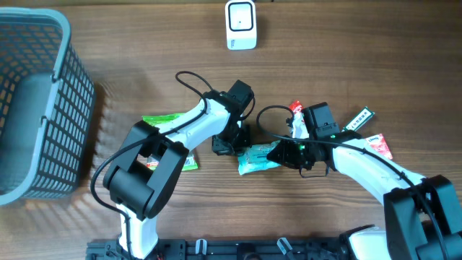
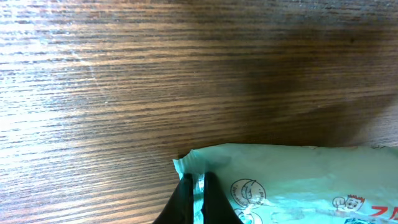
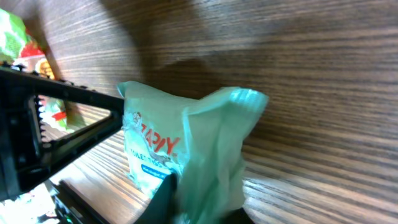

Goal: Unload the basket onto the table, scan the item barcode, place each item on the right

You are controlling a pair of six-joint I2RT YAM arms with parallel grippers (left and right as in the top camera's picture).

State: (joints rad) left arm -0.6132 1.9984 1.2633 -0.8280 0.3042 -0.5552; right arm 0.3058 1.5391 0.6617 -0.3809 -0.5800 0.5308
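At mid-table: mint-green packet (image 1: pixel 256 159), long axis roughly left-right, right end a little higher. Left corner clenched in the left pincer (image 2: pixel 196 184), right end grasped by the right pincer (image 1: pixel 280 154). Bare table (image 1: pixel 325 58) toward the scanner (image 1: pixel 240 24); basket (image 1: pixel 36 108) well left.
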